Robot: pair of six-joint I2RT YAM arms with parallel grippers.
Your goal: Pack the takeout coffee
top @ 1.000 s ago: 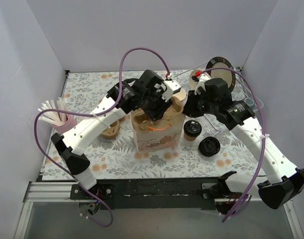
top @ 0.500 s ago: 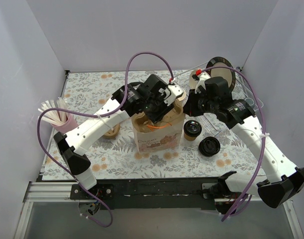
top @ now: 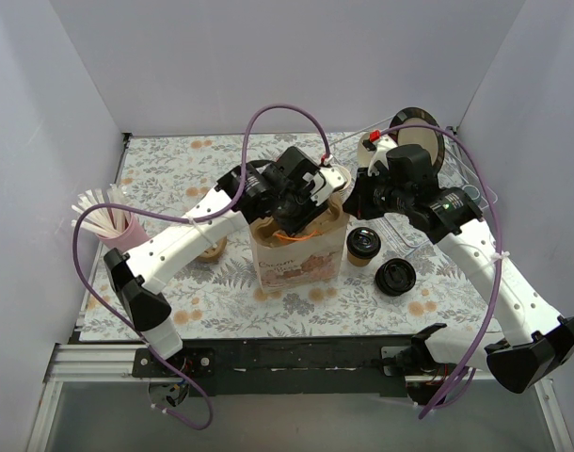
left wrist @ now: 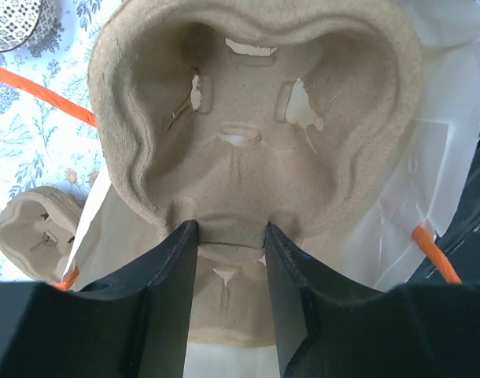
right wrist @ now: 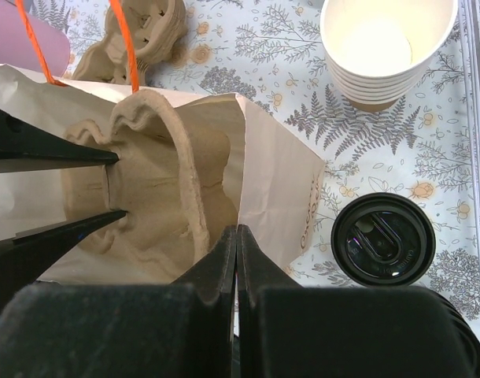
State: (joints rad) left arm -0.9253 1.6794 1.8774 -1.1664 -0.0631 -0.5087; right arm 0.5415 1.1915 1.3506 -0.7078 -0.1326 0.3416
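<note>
The takeout coffee [top: 363, 243], a brown cup with a black lid, stands on the table just right of the paper bag [top: 296, 256]; it also shows in the right wrist view [right wrist: 383, 239]. My left gripper [top: 301, 212] is shut on the middle tab of a pulp cup carrier [left wrist: 248, 118] and holds it in the bag's open mouth [left wrist: 433, 157]. My right gripper [top: 349, 204] is shut on the bag's right rim [right wrist: 279, 181], next to the carrier [right wrist: 165, 189].
A loose black lid [top: 396, 277] lies right of the coffee. A stack of lidless cups [right wrist: 385, 47] stands near the bag. More pulp carriers [top: 210, 247] and a pink cup of straws [top: 113, 226] are at the left. A clear tray [top: 473, 195] is at the right.
My left gripper has moved a little down with the carrier, further into the bag's mouth. The right gripper has stayed on the rim.
</note>
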